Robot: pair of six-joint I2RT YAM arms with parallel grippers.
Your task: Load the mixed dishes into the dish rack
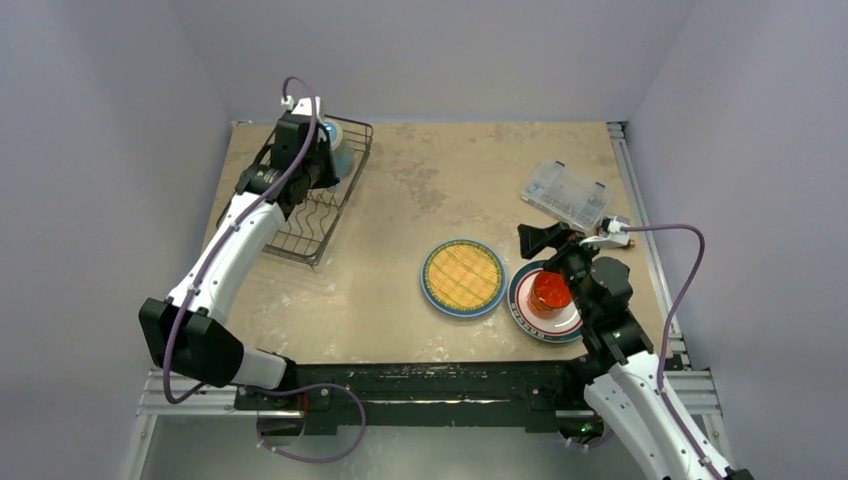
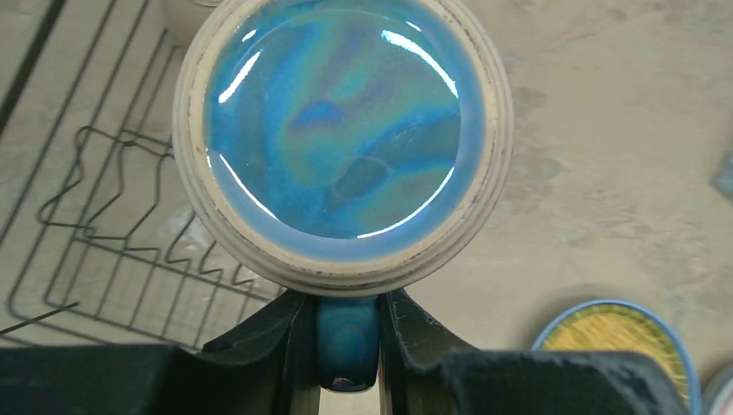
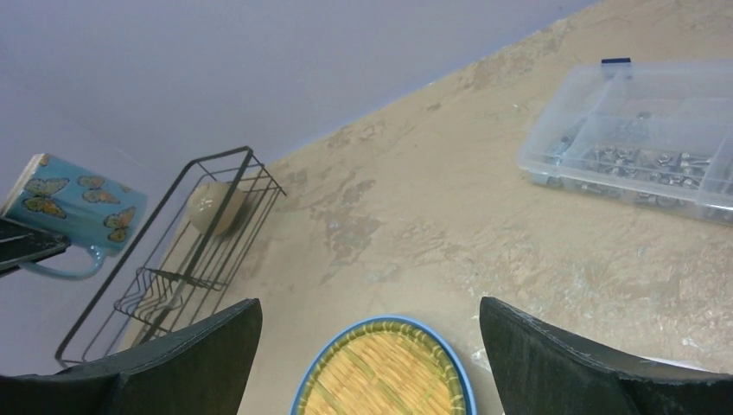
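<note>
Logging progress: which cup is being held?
The blue mug, handle in the left gripper; the orange cup stands on a plate, the cream cup in the rack.

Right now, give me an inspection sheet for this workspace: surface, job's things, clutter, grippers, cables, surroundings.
Surface: tan table, mottled with worn patches.
Job's things: dish rack at far left; cream cup inside it; blue mug held raised at the rack's far end; yellow woven plate flat on the table; orange cup standing on a teal-rimmed plate beside it.
Clutter: clear compartment box at far right, holding small metal parts.
Grippers: left gripper shut on the mug's handle; right gripper open, holding nothing, over the plates.
Cables: purple cables loop along both arms, off the dishes.
Surroundings: pale walls on three sides; metal rail along the right edge.
</note>
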